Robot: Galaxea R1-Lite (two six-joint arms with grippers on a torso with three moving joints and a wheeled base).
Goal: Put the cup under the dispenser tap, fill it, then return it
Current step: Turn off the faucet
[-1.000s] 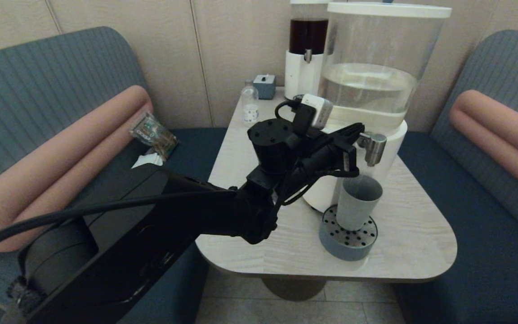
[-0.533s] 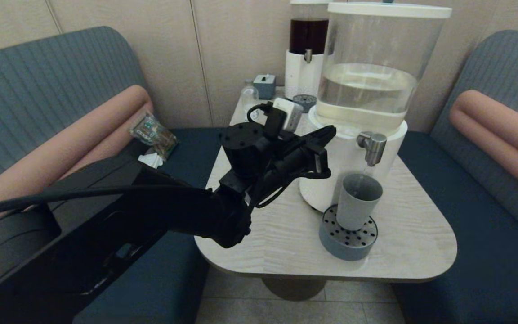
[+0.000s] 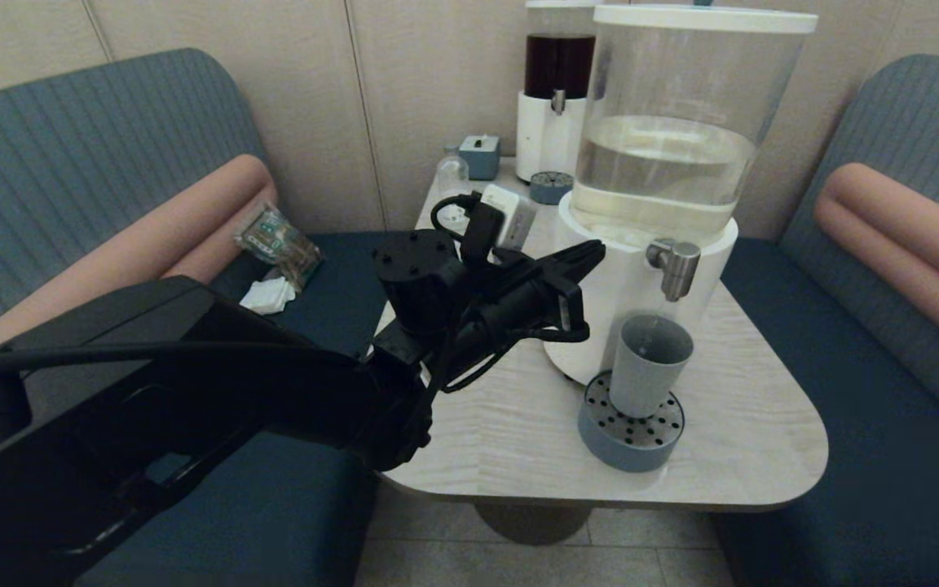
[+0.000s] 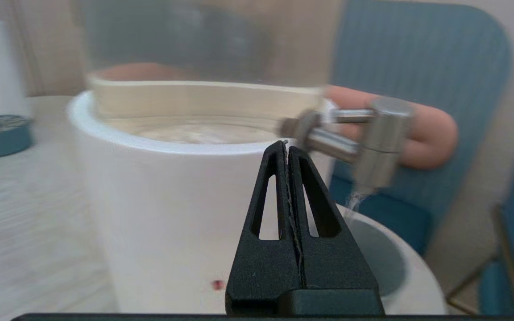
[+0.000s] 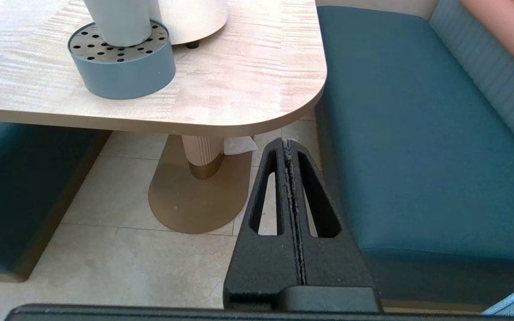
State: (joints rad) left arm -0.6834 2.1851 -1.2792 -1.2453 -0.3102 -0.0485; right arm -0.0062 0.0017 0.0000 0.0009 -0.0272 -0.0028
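Note:
The grey-blue cup [image 3: 649, 363] stands upright on the round perforated drip tray [image 3: 631, 432], directly under the brushed-steel dispenser tap [image 3: 673, 265] of the large clear-tank dispenser [image 3: 665, 163]. In the left wrist view a thin stream of water falls from the tap [image 4: 379, 138] into the cup [image 4: 373, 254]. My left gripper [image 3: 596, 253] is shut and empty, hovering left of the tap and apart from it, its tips [image 4: 287, 145] level with the dispenser's white base. My right gripper [image 5: 289, 142] is shut and hangs low over the floor near the table's front right corner.
A dark-red-liquid dispenser [image 3: 557, 90], its small drip tray [image 3: 551, 186], a small clear bottle [image 3: 452, 175] and a little blue box [image 3: 479, 155] sit at the table's back. A snack packet [image 3: 278, 243] and tissue [image 3: 267, 295] lie on the left bench.
My left arm has drawn back to the left and slightly down, away from the tap. The cup has stayed on the drip tray.

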